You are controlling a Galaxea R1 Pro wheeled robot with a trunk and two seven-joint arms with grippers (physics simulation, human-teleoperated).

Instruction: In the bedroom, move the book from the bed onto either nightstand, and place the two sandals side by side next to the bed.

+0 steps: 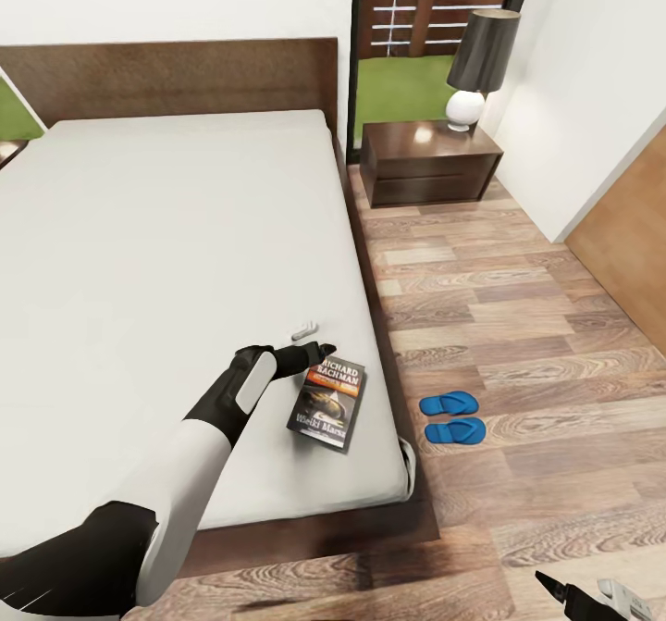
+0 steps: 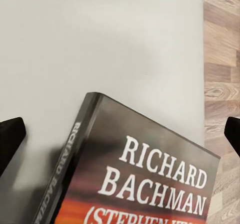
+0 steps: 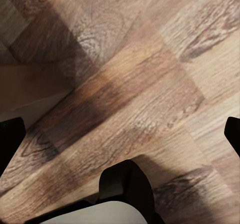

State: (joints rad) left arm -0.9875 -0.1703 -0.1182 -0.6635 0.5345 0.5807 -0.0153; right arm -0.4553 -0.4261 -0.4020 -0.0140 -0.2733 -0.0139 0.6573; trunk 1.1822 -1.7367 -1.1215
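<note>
The book [image 1: 326,406] lies flat on the grey mattress of the bed [image 1: 166,260], near its front right corner; its dark cover reads "RICHARD BACHMAN" [image 2: 150,174]. My left gripper [image 1: 314,343] hovers at the book's top edge, open, its fingertips [image 2: 10,136] spread wide on either side of the book and holding nothing. Two blue sandals [image 1: 449,403] [image 1: 455,432] lie side by side on the wood floor, close to the bed's right side. A dark nightstand [image 1: 430,163] stands right of the headboard. My right gripper [image 1: 578,598] [image 3: 120,134] hangs low over the floor, open and empty.
A lamp [image 1: 481,66] with a dark shade and white base stands on the nightstand's right part. White wall and a brown wooden panel [image 1: 629,232] bound the floor strip on the right. A window behind the nightstand shows fence and grass. A dark rounded robot part [image 3: 125,184] sits below my right gripper.
</note>
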